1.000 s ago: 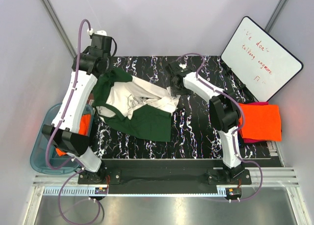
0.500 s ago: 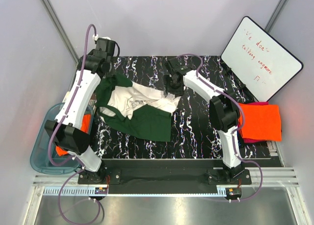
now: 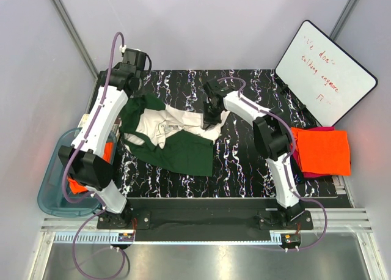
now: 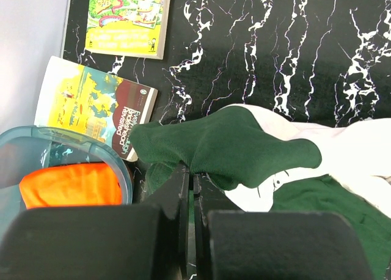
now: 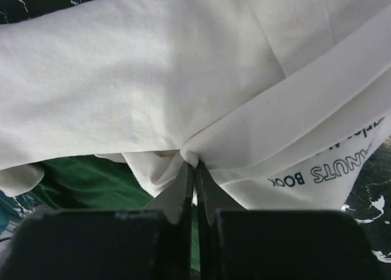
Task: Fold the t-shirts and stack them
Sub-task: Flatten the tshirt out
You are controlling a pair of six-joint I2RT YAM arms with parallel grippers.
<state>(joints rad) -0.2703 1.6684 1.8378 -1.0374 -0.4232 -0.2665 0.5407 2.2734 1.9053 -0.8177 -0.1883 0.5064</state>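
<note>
Both arms are of one build: the left arm and the right arm are cased in white shells, with black housings at the joints. A purple cable is looped along each one, down to a black base mounted on a black plate. The left pincer and the right pincer are formed of matte black blocks, from which two thin flat fingers are extended, greyish at the right one's tips.

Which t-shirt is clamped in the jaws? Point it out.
The cream tee with green sleeves, rumpled on the mat. The folded orange tee at the right and the binned orange tee at the left lie untouched.
</note>
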